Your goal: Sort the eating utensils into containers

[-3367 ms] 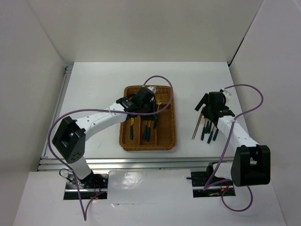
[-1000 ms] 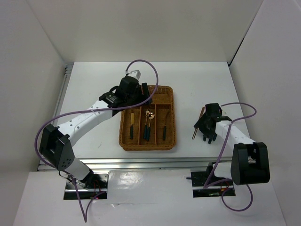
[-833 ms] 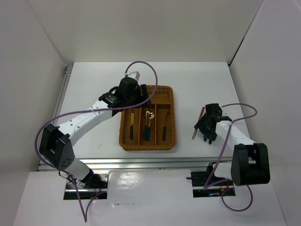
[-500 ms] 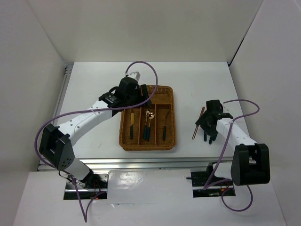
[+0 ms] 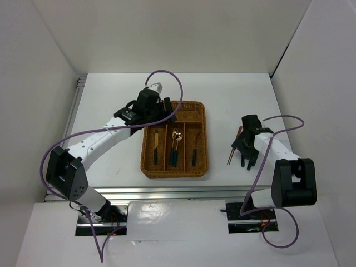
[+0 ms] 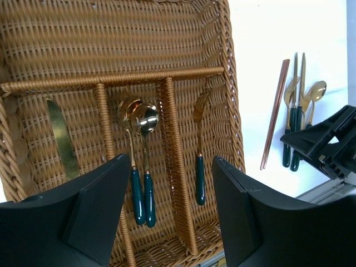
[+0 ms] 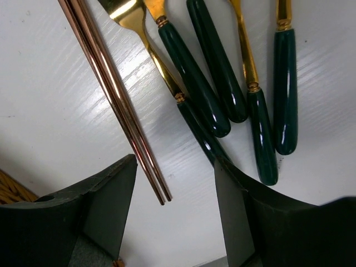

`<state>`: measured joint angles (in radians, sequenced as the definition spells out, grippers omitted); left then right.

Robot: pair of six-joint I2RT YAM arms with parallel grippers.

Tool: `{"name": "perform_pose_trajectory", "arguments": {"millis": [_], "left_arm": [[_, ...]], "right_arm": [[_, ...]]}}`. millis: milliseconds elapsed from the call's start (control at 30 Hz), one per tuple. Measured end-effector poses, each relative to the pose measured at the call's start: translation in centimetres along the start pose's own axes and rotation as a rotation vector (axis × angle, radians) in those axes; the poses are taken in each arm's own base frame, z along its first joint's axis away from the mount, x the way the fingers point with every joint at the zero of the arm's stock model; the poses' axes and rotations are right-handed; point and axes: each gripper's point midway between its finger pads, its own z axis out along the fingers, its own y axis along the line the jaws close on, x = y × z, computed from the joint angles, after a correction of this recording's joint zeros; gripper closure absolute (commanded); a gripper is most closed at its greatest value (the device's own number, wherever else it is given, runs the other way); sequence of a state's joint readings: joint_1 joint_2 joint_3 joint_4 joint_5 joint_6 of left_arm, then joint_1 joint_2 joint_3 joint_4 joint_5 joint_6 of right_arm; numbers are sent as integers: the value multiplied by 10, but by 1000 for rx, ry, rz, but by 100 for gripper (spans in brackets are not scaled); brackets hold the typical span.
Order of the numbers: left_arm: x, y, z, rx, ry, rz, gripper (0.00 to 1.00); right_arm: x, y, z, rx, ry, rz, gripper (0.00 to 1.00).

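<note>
The wicker tray (image 5: 176, 174) (image 6: 231, 94) holds a knife (image 6: 61, 142) in its left long section, two spoons (image 6: 139, 119) in the middle one and a fork (image 6: 199, 161) in the right one. My left gripper (image 5: 167, 110) (image 6: 169, 183) hangs open above the tray's far end, holding nothing. On the table to the right lie the chopsticks (image 5: 230, 153) (image 7: 111, 94) and several green-handled utensils (image 7: 222, 94) (image 6: 297, 111). My right gripper (image 5: 245, 146) (image 7: 175, 183) stands open just above them; the chopstick ends lie between its fingers, and one handle runs under the right finger (image 7: 250, 217).
The tray's crosswise section (image 6: 111, 39) shows only bare weave. White walls close in the table on three sides. A metal rail (image 5: 167, 192) runs along the near edge, and purple cables loop over both arms.
Since the oldest frame my left gripper has risen from inside the tray to its far end. Over the last second my right gripper shifted slightly away over the loose utensils. The left one has opened wider; the right one stayed open.
</note>
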<state>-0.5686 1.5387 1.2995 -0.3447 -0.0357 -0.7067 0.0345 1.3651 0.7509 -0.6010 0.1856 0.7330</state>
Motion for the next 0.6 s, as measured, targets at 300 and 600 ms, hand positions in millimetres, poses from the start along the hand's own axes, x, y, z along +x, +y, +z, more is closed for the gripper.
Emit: {"name": "perform_pose_trajectory", "arguments": {"millis": [300, 600], "left_arm": [[3, 1, 2, 9, 12, -3, 25], [4, 5, 3, 4, 16, -9, 25]], "right_arm": [[-2, -8, -4, 52, 2, -6, 35], [4, -12, 9, 114, 59, -31, 38]]}}
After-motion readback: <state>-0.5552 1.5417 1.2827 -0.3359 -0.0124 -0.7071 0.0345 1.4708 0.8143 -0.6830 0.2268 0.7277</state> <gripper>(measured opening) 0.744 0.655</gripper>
